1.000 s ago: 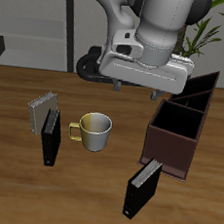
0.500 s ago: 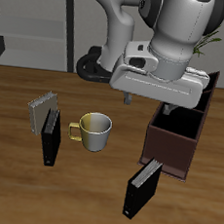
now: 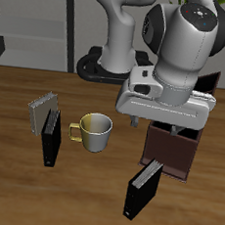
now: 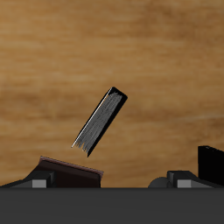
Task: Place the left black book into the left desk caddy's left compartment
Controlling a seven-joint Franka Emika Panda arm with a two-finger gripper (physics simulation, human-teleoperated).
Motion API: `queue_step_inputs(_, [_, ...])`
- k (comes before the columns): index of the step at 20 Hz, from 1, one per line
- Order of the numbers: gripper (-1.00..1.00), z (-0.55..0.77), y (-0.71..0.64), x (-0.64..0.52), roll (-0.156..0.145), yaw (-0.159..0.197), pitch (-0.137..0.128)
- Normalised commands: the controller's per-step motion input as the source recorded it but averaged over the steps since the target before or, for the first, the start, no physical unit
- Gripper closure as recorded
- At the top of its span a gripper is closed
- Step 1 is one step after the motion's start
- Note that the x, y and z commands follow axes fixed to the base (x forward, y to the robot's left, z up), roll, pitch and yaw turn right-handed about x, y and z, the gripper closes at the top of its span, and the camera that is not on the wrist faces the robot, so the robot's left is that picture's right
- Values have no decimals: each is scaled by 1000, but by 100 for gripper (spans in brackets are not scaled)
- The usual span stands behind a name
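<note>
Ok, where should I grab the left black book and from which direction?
Come straight down on the left black book. It stands upright near the table's front edge, thin, page edges up. Close the fingers across its narrow thickness at the top edge, about midway.

The arm (image 3: 181,43) is built of bulky rounded white-and-light-grey shells with darker grey bands at the joints. Its hand is a flat, pale grey block with dark undersides.

My exterior camera looks down from the front across the whole table (image 3: 8,187), fairly far off. My wrist camera looks straight down, close to the tabletop. Both catch the left black book (image 3: 142,187) (image 4: 100,121) and the left desk caddy (image 3: 169,150) (image 4: 68,170).
</note>
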Motion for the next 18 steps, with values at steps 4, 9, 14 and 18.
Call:
queue_step_inputs(4, [-100, -309, 49, 140, 40, -7, 15])
queue_step_inputs(9, [-100, -248, -114, 134, 20, -6, -3])
queue_step_inputs(14, [-100, -211, -40, 31, 1, -16, 4])
queue_step_inputs(18, [-100, -328, 21, 48, 21, -24, 8])
